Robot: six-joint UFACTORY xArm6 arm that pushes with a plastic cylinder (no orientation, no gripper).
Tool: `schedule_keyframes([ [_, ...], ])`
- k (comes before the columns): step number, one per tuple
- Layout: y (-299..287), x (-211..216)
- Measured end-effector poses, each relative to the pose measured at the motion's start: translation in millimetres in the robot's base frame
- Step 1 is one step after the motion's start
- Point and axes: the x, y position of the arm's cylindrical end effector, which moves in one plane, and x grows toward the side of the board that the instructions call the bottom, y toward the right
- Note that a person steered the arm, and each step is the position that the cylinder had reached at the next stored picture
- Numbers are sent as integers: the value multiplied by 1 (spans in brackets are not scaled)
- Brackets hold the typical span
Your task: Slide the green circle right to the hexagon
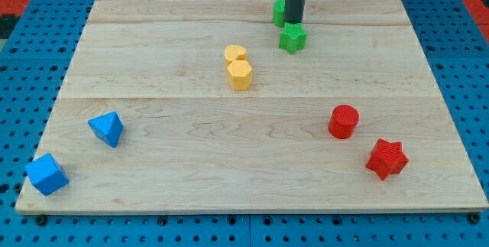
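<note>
Tip [295, 22]: lower end of a dark rod, no jaws, nothing held; it only pushes. It stands near the view's top, right of centre, wedged between two green blocks.

Green circle [279, 11]: partly hidden behind the rod, showing only at the tip's upper left, apparently touching it; shape cannot be confirmed from what shows.

Green star [292, 38]: just below the tip, touching or nearly so.

Hexagon [240, 74]: yellow, toward the view's centre, below and left of the green pair, well apart from them. A second yellow block [235, 53] touches its upper side.

Key relation: the tip sits on the circle's right side, and the hexagon lies to the circle's lower left. Judged from this, a push from the present side would send the circle leftward; it needs a downward lean to meet the hexagon's right flank.

Others: red cylinder [343, 121], red star [386, 158], two blue blocks [106, 128] at lower left.
</note>
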Motion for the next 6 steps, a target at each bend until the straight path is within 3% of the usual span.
schedule_keyframes([
  [1,-7,33],
  [2,-67,60],
  [3,4,58],
  [4,35,82],
  [6,-66,96],
])
